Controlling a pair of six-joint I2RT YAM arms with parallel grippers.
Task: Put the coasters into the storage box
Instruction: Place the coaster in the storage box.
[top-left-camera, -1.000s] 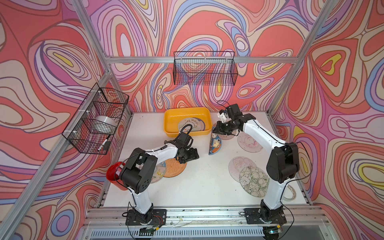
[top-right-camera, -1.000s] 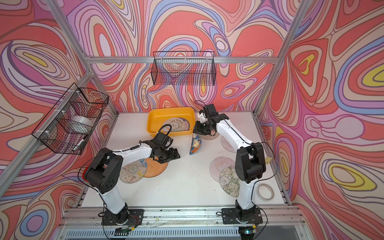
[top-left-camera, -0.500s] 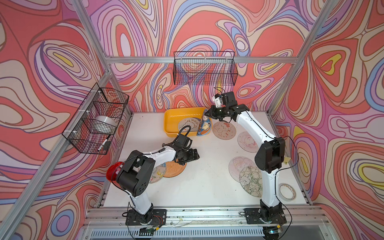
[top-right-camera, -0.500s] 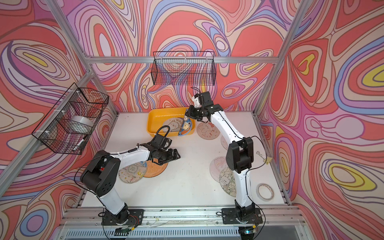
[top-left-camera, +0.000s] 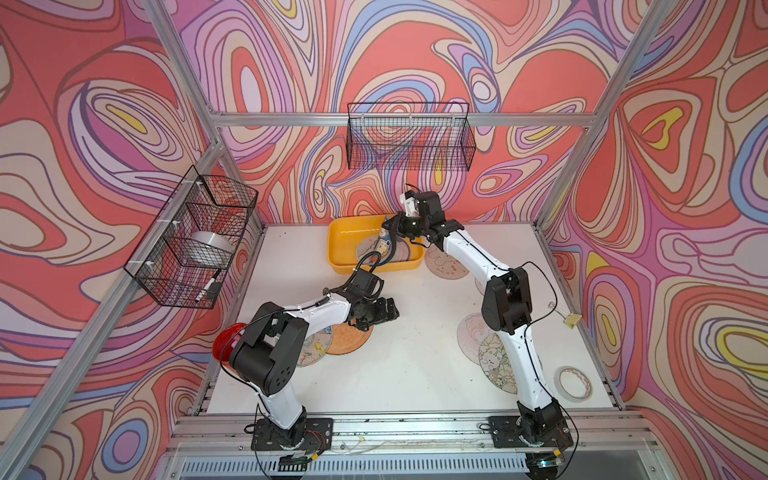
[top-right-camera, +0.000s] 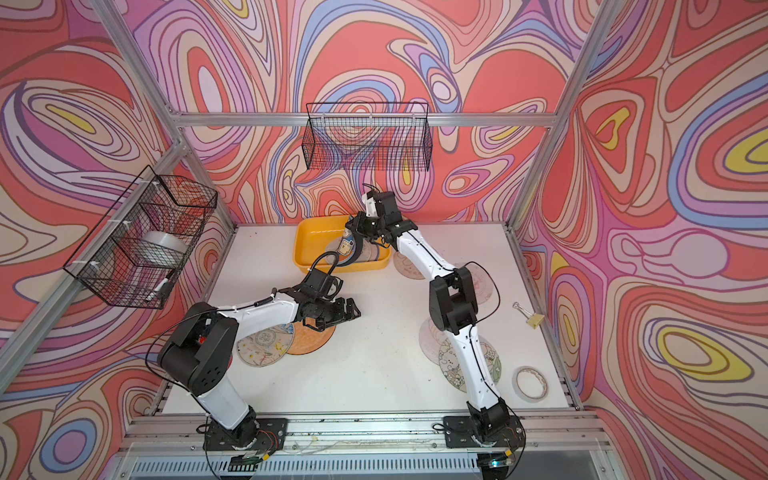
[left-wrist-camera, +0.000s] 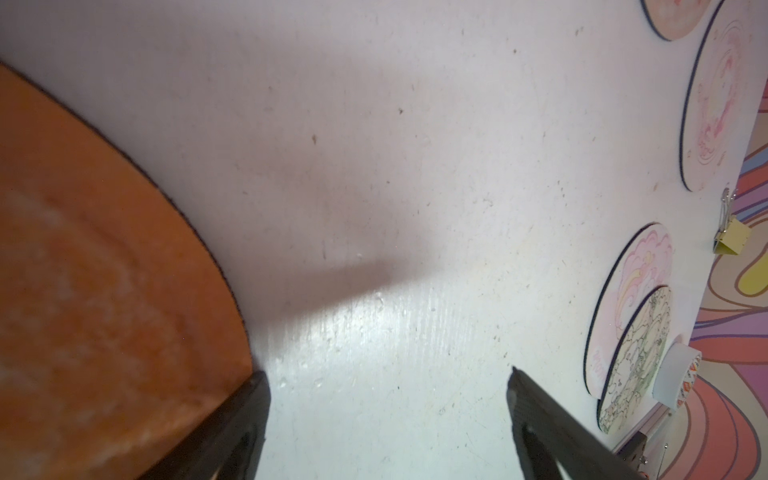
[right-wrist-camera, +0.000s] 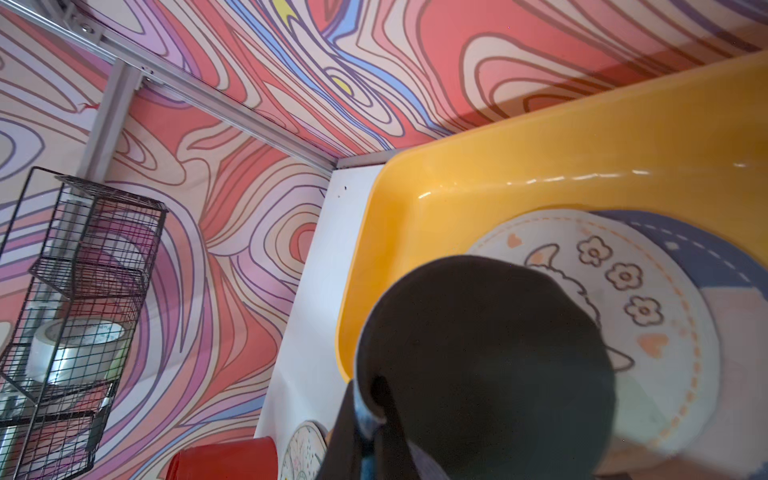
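Gripping a blue coaster (top-left-camera: 384, 251) over the storage box (top-left-camera: 341, 241) — right claw (top-left-camera: 392, 235).

Black wire basket (top-left-camera: 409, 137) on back wall. 2nd wire basket (top-left-camera: 195, 237) on left wall, holding tape roll (top-left-camera: 206, 249), marker (top-left-camera: 206, 288). Red pot (top-left-camera: 220, 345) at table (top-left-camera: 415, 374) left edge. Tape ring (top-left-camera: 573, 383) near front right corner. Yellow binder clip (top-left-camera: 571, 319) by right edge.

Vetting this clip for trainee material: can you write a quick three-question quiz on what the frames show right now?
1. True or false: the right pincer grips a blue cartoon coaster on edge over the storage box.
2. Which coaster lies right beside the left pincer?
3. The left pincer is: A open, B shut on a coaster, C out of view.
Key: 1 true; 2 the orange coaster; 3 A.
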